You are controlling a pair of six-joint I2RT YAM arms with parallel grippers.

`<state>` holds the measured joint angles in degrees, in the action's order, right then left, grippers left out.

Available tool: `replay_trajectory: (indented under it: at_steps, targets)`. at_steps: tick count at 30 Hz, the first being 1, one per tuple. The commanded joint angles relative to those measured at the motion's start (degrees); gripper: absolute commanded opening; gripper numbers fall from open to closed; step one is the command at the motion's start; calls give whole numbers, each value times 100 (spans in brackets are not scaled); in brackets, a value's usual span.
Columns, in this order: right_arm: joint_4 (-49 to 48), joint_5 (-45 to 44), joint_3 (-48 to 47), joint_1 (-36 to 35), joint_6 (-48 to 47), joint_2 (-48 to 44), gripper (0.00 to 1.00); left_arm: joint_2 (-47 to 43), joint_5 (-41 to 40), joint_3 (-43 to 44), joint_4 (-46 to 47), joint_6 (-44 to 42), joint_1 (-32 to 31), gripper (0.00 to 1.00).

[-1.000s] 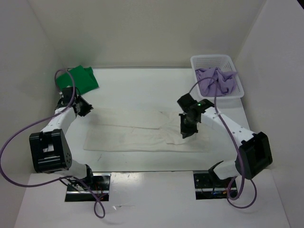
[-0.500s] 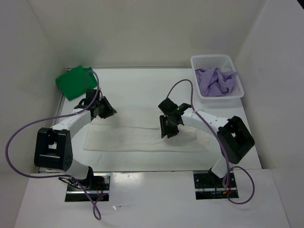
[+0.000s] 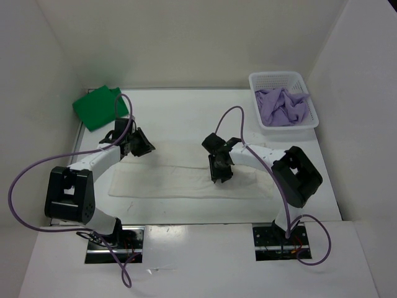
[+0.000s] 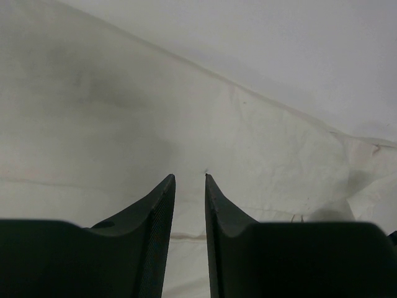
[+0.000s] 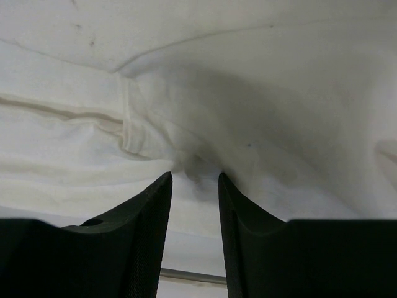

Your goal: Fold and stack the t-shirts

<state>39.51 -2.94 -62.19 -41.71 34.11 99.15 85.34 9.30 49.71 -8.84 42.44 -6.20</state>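
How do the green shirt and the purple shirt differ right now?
The green shirt lies as a flat folded patch; the purple shirt is a crumpled heap. The green shirt sits bare at the far left corner of the table; the purple shirt sits inside the white basket at far right. Both are plain cloth at the table's far side.
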Motion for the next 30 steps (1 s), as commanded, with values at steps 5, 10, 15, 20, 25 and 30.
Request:
replay_trajectory:
  at_steps: [5, 10, 15, 20, 25, 30]
  targets:
    - [154, -129, 32, -65, 70, -1, 33, 53, 72, -32, 163, 81, 13, 33]
    - [215, 74, 32, -65, 70, -159, 17, 53, 19, 73, 163, 81, 13, 33]
    - [330, 294, 32, -65, -97, -151, 2, 1, -34, 126, 163, 81, 13, 33]
    - [592, 934, -301, -65, -220, -386, 0, 0, -34, 442, 111, 2, 13, 33]
    - [901, 1856, -645, -65, -562, -441, 0, 53, 81, 767, -65, -130, 188, 33]
    - [867, 2060, -584, -65, -563, -309, 2, 106, 81, 969, -118, -183, 242, 33]
